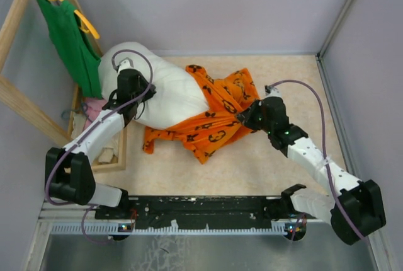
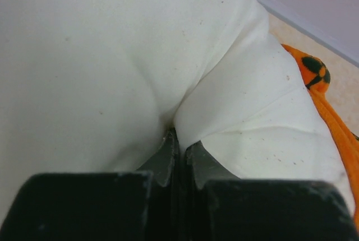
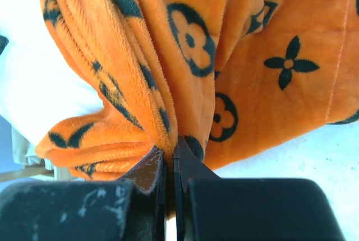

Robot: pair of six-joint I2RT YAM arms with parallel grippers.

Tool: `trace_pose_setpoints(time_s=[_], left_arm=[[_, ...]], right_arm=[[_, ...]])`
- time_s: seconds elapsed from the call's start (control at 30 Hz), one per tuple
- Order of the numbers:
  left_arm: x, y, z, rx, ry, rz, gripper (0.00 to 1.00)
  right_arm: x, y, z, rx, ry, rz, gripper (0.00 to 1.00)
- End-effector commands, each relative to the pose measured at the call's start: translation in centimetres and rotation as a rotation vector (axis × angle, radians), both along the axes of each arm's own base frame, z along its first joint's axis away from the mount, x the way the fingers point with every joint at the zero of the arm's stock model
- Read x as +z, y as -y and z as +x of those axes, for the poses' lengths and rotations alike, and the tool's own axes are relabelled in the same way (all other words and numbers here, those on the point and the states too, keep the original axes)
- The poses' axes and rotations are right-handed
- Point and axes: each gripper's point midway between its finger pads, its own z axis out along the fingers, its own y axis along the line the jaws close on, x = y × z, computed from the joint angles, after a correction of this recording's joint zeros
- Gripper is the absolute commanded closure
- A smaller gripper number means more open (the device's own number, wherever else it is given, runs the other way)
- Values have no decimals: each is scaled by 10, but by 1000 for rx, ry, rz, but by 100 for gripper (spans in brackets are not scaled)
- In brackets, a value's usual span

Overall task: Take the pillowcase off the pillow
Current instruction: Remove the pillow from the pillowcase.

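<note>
The beige table (image 1: 283, 157) fills the floor of the grey-walled cell. On its left half lies the pillow (image 1: 170, 94), plump and white, most of it bare. The pillowcase (image 1: 214, 126) is bunched against the pillow's right end and spills forward onto the table in orange folds. From above it seems to wrap that end, though the overlap is hard to judge.

A wooden frame (image 1: 19, 94) leans at the far left, with a green tank top (image 1: 72, 44) hanging from it on a yellow hanger (image 1: 85, 22).

The left gripper (image 2: 178, 140) is at the pillow's near left side, its jaws nearly together, pinching a crease of white pillow fabric. The right gripper (image 3: 170, 151) is clamped on a gathered fold of the pillowcase at its right edge.

A pink cloth (image 1: 93, 108) shows just left of the pillow.
</note>
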Motion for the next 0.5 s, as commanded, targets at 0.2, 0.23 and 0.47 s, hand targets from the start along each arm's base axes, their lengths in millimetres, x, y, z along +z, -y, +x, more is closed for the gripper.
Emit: trace_pose_setpoints(time_s=[0.2,0.23,0.47], left_arm=[[19,-115,-10,394,31,199,100],[20,-116,-12,394,33,201,100],[25,-119,-20,394,48,213,100]], right_arm=[[-50,158,6,-461,-217,-91,100],[-47,164,8,-486,-206,-90,100],[-15,193,25,-658,-143,-78,100]])
